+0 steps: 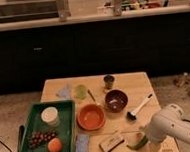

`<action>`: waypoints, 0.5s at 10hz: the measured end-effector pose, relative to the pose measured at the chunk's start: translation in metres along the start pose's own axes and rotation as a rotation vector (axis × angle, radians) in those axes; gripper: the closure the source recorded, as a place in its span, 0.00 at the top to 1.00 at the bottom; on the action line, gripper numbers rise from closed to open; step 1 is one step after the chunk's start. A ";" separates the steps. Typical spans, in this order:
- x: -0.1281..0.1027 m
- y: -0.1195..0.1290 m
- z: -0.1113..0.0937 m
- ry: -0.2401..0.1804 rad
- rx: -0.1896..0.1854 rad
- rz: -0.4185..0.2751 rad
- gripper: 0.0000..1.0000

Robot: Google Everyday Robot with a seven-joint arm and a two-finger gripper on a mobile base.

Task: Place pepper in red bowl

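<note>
Slim, curved, glossy green pepper [135,145] at the front of the wooden table [134,83] — gripper [143,138] right at it, open or clamped I cannot tell — red bowl [90,118] well apart.

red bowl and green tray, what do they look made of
Red bowl: likely plastic or glazed ceramic; even orange-red colour with a soft sheen.
Green tray: probably plastic; uniform colour, moulded raised rim, fairly matt.
The pincer hangs low at the front right, by the pepper.
</note>
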 end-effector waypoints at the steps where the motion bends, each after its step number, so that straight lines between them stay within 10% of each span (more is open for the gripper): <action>1: -0.001 0.000 0.001 -0.004 0.000 -0.007 0.50; 5: -0.001 0.003 0.007 -0.022 -0.010 -0.024 0.10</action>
